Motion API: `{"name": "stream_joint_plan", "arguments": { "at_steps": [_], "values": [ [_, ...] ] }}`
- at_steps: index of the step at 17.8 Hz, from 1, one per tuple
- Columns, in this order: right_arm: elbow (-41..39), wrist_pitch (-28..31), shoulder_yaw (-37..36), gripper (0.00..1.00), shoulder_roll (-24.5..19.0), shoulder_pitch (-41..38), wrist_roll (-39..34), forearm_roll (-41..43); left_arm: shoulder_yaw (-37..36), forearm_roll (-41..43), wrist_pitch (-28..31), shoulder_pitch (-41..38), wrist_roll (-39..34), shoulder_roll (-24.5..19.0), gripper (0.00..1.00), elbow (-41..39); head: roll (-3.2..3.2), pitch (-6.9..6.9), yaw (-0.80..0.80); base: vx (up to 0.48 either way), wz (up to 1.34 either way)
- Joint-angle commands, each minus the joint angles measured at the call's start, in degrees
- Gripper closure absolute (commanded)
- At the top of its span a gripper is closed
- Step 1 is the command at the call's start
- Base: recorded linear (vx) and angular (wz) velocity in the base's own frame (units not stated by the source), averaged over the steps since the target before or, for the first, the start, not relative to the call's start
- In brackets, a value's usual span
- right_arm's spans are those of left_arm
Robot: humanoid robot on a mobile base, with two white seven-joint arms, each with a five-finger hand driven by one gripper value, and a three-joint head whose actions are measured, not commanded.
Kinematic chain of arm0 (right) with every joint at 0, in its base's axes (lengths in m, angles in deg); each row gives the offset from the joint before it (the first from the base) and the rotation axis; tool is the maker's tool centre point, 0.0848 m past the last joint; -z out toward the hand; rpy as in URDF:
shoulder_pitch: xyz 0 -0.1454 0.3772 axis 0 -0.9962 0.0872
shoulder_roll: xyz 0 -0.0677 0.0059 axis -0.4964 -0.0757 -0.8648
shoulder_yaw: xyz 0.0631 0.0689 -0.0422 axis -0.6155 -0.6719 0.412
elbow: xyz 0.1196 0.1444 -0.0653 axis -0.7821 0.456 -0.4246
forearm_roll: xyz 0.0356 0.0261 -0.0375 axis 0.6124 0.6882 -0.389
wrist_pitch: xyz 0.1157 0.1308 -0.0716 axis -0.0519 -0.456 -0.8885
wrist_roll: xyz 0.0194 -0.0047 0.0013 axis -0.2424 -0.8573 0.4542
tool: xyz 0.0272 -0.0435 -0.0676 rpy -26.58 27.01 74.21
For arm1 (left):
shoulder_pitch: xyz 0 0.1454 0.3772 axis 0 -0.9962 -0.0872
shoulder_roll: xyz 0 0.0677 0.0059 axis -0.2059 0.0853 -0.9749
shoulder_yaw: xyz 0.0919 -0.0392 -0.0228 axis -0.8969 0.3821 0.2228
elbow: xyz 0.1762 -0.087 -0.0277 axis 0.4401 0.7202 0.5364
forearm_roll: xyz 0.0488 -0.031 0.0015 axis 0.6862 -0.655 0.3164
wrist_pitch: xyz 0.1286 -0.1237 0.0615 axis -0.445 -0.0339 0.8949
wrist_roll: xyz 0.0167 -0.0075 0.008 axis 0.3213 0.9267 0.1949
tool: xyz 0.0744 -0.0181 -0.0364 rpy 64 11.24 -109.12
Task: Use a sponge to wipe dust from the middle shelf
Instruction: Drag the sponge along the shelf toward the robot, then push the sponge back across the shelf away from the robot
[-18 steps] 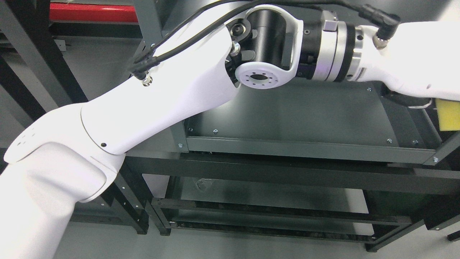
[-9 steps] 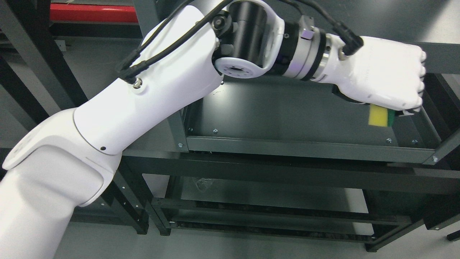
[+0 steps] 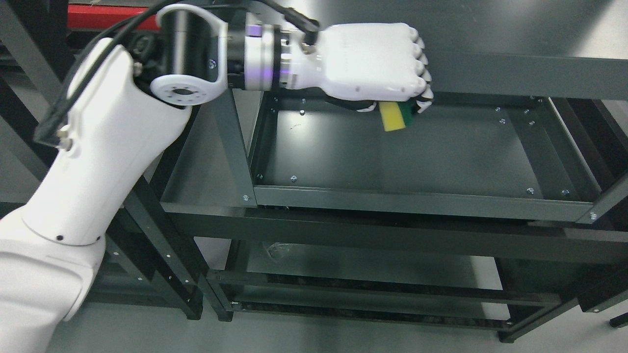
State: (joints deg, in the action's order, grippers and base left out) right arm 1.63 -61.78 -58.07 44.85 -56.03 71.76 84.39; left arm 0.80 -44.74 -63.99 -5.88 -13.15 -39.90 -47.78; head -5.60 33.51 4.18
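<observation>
One sponge (image 3: 394,115) is all I carry, a yellow block with a green scouring face, and I judge it light, soft and springy, the kind of thing that squashes under a hard squeeze and slips little against my fingers. Its upper part is buried in my left hand (image 3: 375,66), whose fingers (image 3: 421,73) are curled tight around it into a fist; only the lower yellow end and a sliver of green poke out below my knuckles. Holding it high like this leaves the free end to meet the metal, which seems the sensible place to grip, though too much pressure would likely fold the foam over. My forearm comes in from the left and runs level across the top of the frame, wrist straight, back of the hand turned up. The fist sits over the central part of the middle shelf (image 3: 417,157), near its back edge, and whether the sponge tip touches the dark surface or hangs just above it I cannot tell. My right arm is out of sight.
</observation>
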Motion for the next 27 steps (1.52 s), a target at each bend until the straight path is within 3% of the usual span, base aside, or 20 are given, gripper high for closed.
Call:
{"name": "stream_joint_plan", "arguments": {
  "at_steps": [1,4,6,9,13,15,19,24,27],
  "values": [
    [-1.0,0.0,0.0,0.00,1.0,0.0,0.1,0.0,20.9,-11.3,0.0,-9.2,0.5,-22.1,1.00,-9.7,0.00,0.00,0.00,0.000,0.00],
    [-1.0,0.0,0.0,0.00,1.0,0.0,0.1,0.0,20.3,-11.9,0.0,-9.3,0.5,-20.9,1.00,-9.8,0.00,0.00,0.00,0.000,0.00],
    [-1.0,0.0,0.0,0.00,1.0,0.0,0.1,0.0,18.0,-11.4,0.0,-8.6,0.5,-16.1,1.00,-9.6,0.00,0.00,0.00,0.000,0.00],
    [-1.0,0.0,0.0,0.00,1.0,0.0,0.1,0.0,7.2,-7.7,0.0,-1.5,0.9,-5.5,1.00,-6.4,0.00,0.00,0.00,0.000,0.00],
    [-1.0,0.0,0.0,0.00,1.0,0.0,0.1,0.0,2.0,0.0,0.0,5.4,-0.1,15.3,1.00,8.0,0.00,0.00,0.00,0.000,0.00],
    [-1.0,0.0,0.1,0.00,1.0,0.0,0.1,0.0,1.1,4.6,0.0,8.7,-2.9,15.3,1.00,14.7,0.00,0.00,0.00,0.000,0.00],
    [-1.0,0.0,0.0,0.00,1.0,0.0,0.1,0.0,-13.4,6.6,0.0,11.8,-18.2,15.3,1.00,15.7,0.00,0.00,0.00,0.000,0.00],
    [-1.0,0.0,0.0,0.00,1.0,0.0,0.1,0.0,-31.0,1.5,0.0,14.7,-25.8,15.3,1.00,16.0,0.00,-0.01,0.00,0.000,0.00],
    [-1.0,0.0,0.0,0.00,1.0,0.0,0.1,0.0,-36.8,-0.1,6.2,15.3,-28.3,15.3,1.00,15.6,0.00,-0.01,0.00,0.000,0.00]
  ]
}}
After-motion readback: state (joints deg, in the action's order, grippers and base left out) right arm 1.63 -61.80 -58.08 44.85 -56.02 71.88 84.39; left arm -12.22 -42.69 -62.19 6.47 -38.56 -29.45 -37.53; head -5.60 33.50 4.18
